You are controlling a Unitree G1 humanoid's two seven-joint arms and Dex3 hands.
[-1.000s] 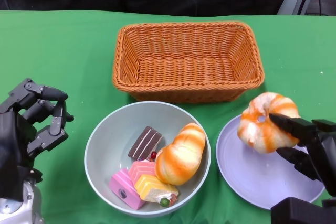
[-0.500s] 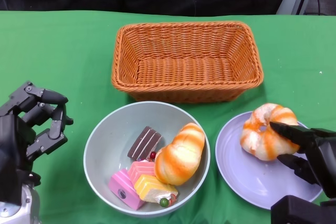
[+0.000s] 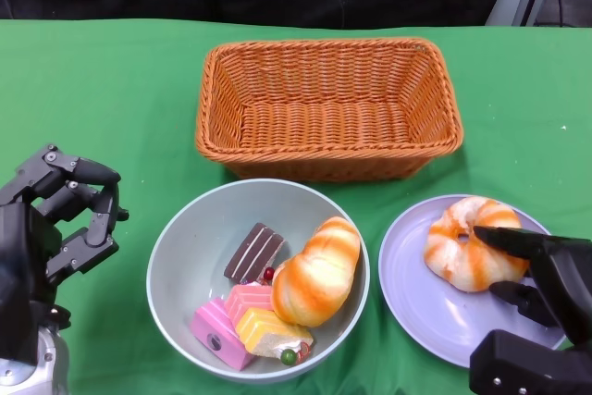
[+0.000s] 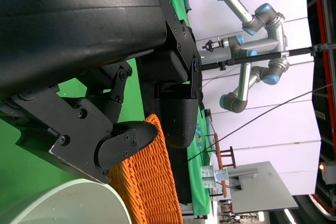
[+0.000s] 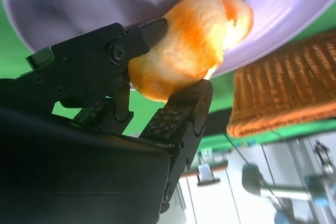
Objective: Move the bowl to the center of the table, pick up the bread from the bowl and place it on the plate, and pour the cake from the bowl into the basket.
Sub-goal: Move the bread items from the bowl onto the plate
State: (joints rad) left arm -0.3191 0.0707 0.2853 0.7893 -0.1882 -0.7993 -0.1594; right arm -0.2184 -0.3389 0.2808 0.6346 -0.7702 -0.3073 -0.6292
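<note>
On the lilac plate (image 3: 444,316) at our right, the ring-shaped bread (image 3: 467,247) now rests, our right robot hand (image 3: 541,275) grasping it between its fingers (image 5: 178,116), as the right wrist view shows plainly. We judge the placing step nearly done: only the release is left. The risk lies there, since a finger dragging as it opens could roll the bread off the plate's rim onto the green surface (image 3: 111,90). In the grey bowl (image 3: 185,238) just beside the plate lie a second bread (image 3: 319,270) and the cake pieces (image 3: 245,307) (one brown, others pink and yellow). If that loaf stays in, pouring would tip it into the basket (image 3: 328,104) beyond the bowl. Our left robot hand (image 3: 65,215) hangs beside the bowl, closed and holding nothing, fingers loosely curved.
</note>
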